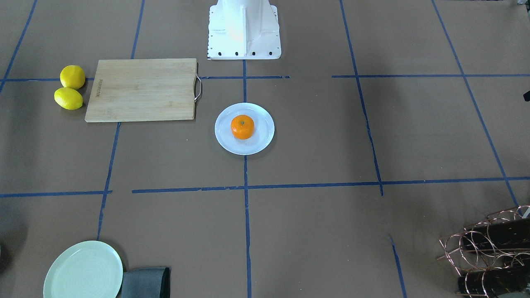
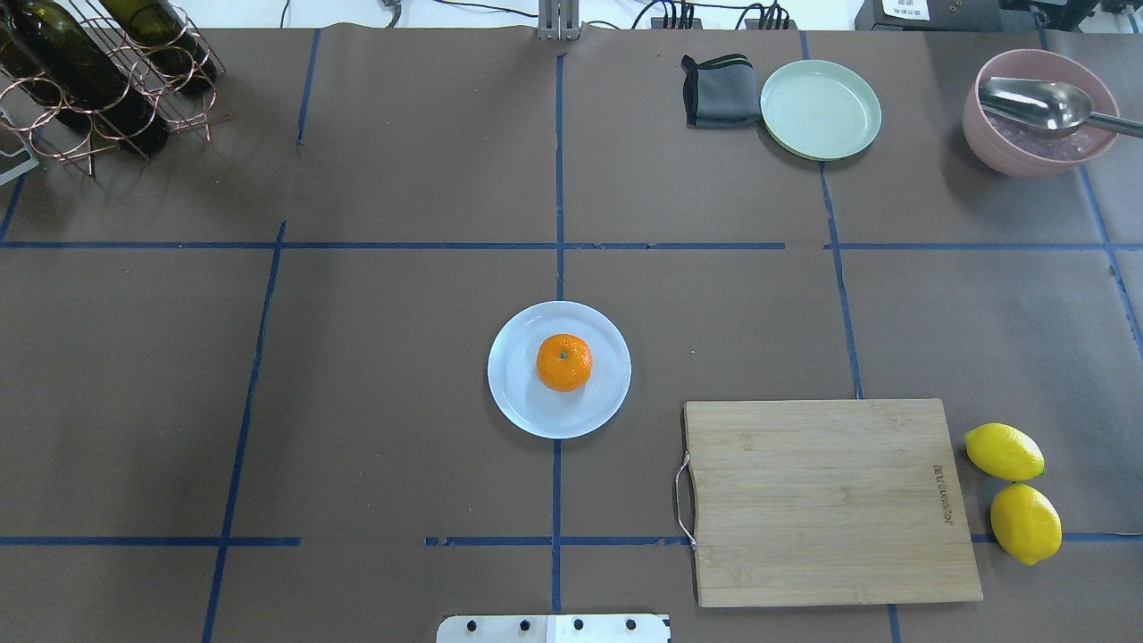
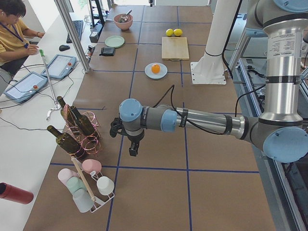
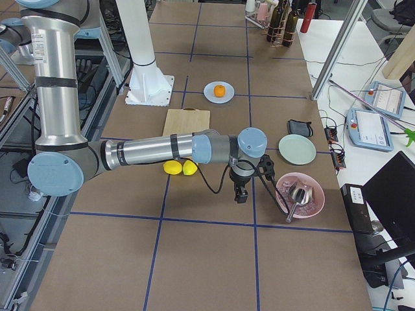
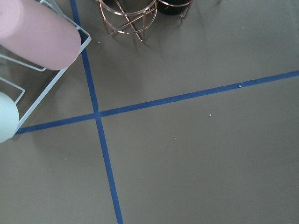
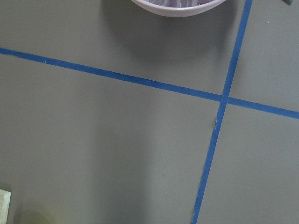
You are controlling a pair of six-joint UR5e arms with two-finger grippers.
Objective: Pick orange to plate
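The orange [image 2: 563,363] lies in the middle of the pale bluish-white plate [image 2: 513,375] at the table's centre, also shown as orange [image 1: 242,126] on plate [image 1: 265,128]. Neither gripper is near it. My left gripper [image 3: 132,148] hangs over the table's left end beside the bottle rack, far from the plate [image 3: 148,72]. My right gripper [image 4: 241,194] hangs at the right end next to the pink bowl, far from the plate [image 4: 209,92]. Both show only in the side views, so I cannot tell whether they are open or shut.
A wooden cutting board [image 2: 830,500] lies right of the plate, with two lemons [image 2: 1005,451] beyond it. At the far right are a green plate [image 2: 820,109], a grey cloth [image 2: 714,89] and a pink bowl [image 2: 1036,134] with a spoon. A copper bottle rack [image 2: 98,80] stands far left.
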